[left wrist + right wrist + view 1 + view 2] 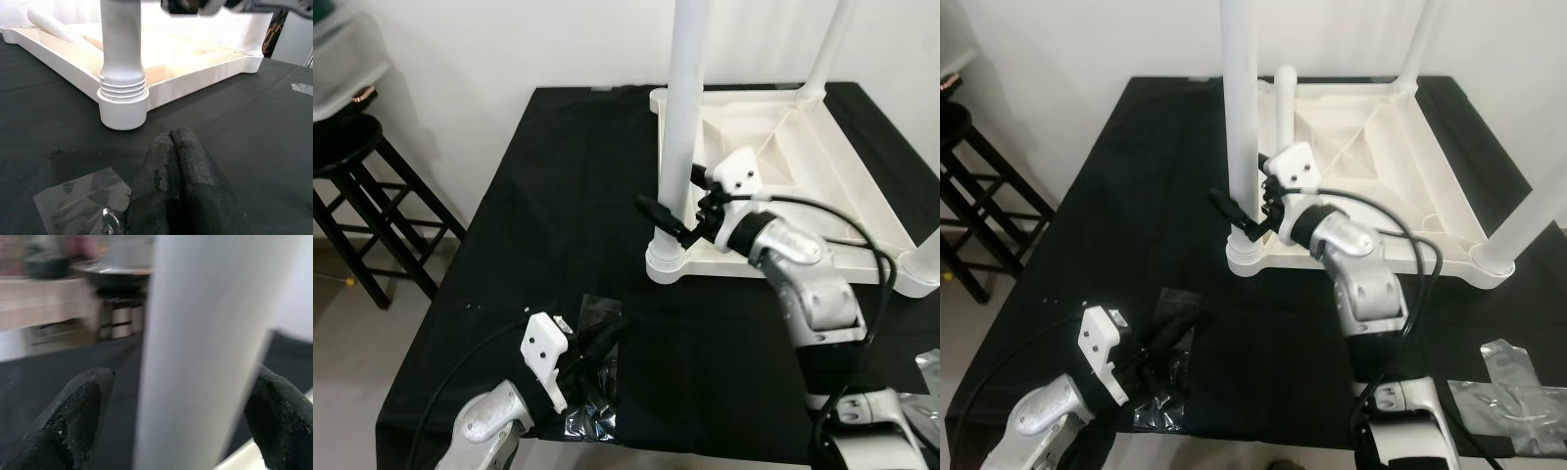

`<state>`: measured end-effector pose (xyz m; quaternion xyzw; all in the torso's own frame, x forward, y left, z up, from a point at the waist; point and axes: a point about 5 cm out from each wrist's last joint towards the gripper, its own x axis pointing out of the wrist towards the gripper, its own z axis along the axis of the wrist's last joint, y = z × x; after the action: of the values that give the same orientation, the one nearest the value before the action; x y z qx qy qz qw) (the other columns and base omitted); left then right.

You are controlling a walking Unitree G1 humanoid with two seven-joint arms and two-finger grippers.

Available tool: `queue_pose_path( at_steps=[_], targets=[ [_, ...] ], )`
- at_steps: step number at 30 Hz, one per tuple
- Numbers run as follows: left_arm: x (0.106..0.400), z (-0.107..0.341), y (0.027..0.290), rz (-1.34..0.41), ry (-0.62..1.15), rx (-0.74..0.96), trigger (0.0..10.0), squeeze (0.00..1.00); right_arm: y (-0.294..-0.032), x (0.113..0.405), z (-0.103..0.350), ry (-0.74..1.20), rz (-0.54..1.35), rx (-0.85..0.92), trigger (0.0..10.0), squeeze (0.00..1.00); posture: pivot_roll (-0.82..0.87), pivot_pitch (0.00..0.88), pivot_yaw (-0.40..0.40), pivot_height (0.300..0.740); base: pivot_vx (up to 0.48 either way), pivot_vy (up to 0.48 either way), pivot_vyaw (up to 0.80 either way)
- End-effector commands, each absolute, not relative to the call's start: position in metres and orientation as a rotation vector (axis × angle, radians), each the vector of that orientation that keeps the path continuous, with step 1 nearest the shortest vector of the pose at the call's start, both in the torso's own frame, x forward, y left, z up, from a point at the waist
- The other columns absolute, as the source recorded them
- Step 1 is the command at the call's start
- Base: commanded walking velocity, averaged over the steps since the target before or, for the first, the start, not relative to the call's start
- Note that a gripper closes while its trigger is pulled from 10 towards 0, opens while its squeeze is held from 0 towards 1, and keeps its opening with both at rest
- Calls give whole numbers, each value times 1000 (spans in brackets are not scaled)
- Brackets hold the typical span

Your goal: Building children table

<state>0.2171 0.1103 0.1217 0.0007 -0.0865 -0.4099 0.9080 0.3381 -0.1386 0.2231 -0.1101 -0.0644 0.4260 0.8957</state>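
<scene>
Right wrist view: the right gripper's (181, 426) fingers (80, 416) straddle the upright white table leg (205, 347), spread. Left gripper's (176, 147) fingers are clenched, plastic wrapper (80, 203) beside them on the worktop (254, 127).

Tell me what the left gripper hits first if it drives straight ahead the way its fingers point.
Most likely the threaded corner socket of the upturned white table, where the near leg screws in. The left gripper points roughly at it across bare black cloth.

We see a table draped in black cloth (548, 245) carrying an upturned white children's table (842, 186), its legs pointing upward. Clear plastic wrap (597, 323) lies crumpled near the front edge, and more wrapping (1513, 387) sits at the right corner
</scene>
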Motion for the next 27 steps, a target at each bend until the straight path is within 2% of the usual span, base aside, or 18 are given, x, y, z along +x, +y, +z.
queue_pose_path(
  at_steps=[1, 5, 9, 10, 18, 21, 24, 26, 27],
  targets=[
    [216, 116, 112, -838, -149, -5, 10000, 0, -136, 339, 224, -137, 994, -231, 10000, 0, 21, 132, 5, 740, 0, 0, 0],
    [215, 116, 111, -838, -148, -4, 10000, 0, -140, 345, 223, -82, 1133, -213, 10000, 0, 26, 129, 4, 740, 0, 0, 0],
    [215, 115, 111, -839, -148, -3, 10000, 0, -141, 349, 224, -74, 1159, -180, 10000, 0, 28, 129, 4, 740, 0, 0, 0],
    [215, 115, 111, -839, -148, -3, 10000, 0, -143, 353, 225, -65, 1170, -151, 0, 0, 30, 129, 3, 740, 0, 0, 0],
    [212, 116, 110, -836, -151, -7, 10000, 0, -154, 355, 216, -57, 1131, -150, 0, 0, 23, 141, 0, 740, 0, 0, 0],
    [211, 116, 110, -837, -151, -8, 10000, 0, -169, 347, 206, -55, 1024, -177, 0, 0, 26, 144, -6, 740, 0, 0, 0],
    [211, 116, 110, -836, -151, -8, 10000, 0, -172, 342, 201, -43, 984, -184, 0, 0, 20, 145, -8, 740, 0, 0, 0],
    [210, 116, 111, -835, -151, -9, 10000, 0, -166, 331, 179, 36, 834, -185, 0, 0, 17, 142, -13, 740, 0, 0, 0],
    [210, 116, 112, -835, -151, -8, 10000, 0, -160, 328, 164, 86, 583, -182, 0, 0, 16, 139, -9, 740, 0, 0, 0]
  ],
)
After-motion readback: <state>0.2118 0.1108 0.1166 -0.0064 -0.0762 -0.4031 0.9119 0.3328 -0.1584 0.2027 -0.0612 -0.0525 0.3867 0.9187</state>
